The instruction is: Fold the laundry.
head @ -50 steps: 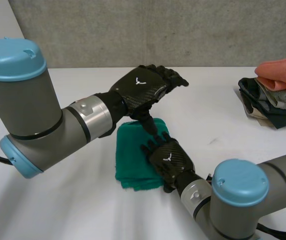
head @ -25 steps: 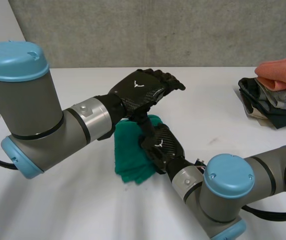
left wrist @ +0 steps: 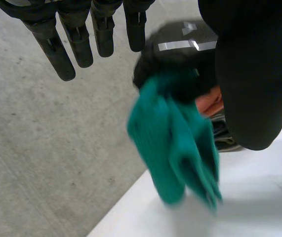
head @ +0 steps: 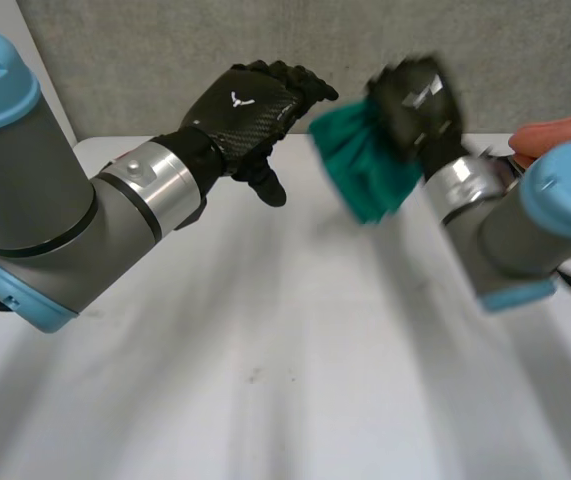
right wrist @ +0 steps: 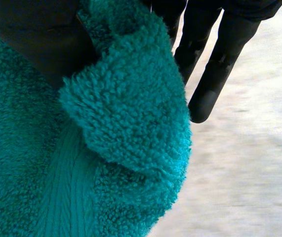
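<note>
Green towel (head: 365, 170) is pinched aloft by right hand (head: 420, 95) | left hand (head: 240, 110) is held slack, empty | judged soft, light, floppy; best taken at an edge

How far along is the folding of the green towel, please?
Done: the green towel looks folded into layers. In hand: the right hand grips it above the white table; the left hand hovers open. Left: setting it down somewhere.
</note>
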Controlling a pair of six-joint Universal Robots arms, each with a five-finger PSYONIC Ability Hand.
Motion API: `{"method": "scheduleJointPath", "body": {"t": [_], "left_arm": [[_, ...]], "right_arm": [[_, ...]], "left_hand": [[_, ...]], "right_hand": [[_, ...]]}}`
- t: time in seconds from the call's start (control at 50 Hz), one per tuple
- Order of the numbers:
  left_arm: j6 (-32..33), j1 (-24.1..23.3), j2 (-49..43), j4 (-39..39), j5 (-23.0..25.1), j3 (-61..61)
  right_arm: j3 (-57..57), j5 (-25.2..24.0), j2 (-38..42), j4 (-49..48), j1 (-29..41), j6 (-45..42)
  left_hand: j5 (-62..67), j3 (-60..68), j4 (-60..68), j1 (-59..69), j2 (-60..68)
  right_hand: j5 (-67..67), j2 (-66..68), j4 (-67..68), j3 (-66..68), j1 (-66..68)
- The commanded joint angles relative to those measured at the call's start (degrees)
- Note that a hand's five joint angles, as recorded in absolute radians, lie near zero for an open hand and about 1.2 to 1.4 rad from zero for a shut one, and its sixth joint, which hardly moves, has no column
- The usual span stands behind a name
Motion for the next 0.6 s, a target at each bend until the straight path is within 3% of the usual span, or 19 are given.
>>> {"method": "scheduleJointPath", "body": {"t": [0.02,0.14,0.3,0.46,0.6], "left_arm": [[0.0,-0.4,0.2,0.0,-0.3,-0.3],[0.0,-1.2,0.1,0.0,-0.3,-0.6],[0.1,-2.2,-0.3,0.0,-0.5,-1.4],[0.3,-2.4,-0.6,0.3,-0.5,-2.8],[0.3,-3.4,-0.7,0.3,-0.7,-2.9]], "right_arm": [[-6.5,-0.8,-2.5,-8.7,-12.7,10.0],[-8.7,-5.6,-0.6,-17.5,-26.6,19.2],[-12.4,-21.9,15.5,-22.9,-38.9,33.3],[-8.6,-29.9,21.5,-22.7,-47.5,34.0],[-5.9,-32.3,20.4,-22.8,-50.1,34.1]], "left_hand": [[2.9,3.2,3.1,3.3,3.2],[3.1,3.4,3.3,3.5,3.4],[3.1,3.4,3.3,3.5,3.4],[3.3,3.5,3.4,3.7,3.5],[3.3,3.5,3.4,3.7,3.5]], "right_hand": [[16.7,13.9,11.5,13.7,20.3],[16.7,13.9,11.5,13.7,20.3],[16.7,13.9,11.5,13.7,20.3],[16.7,13.9,11.5,13.7,20.3],[16.7,13.9,11.5,13.7,20.3]]}}
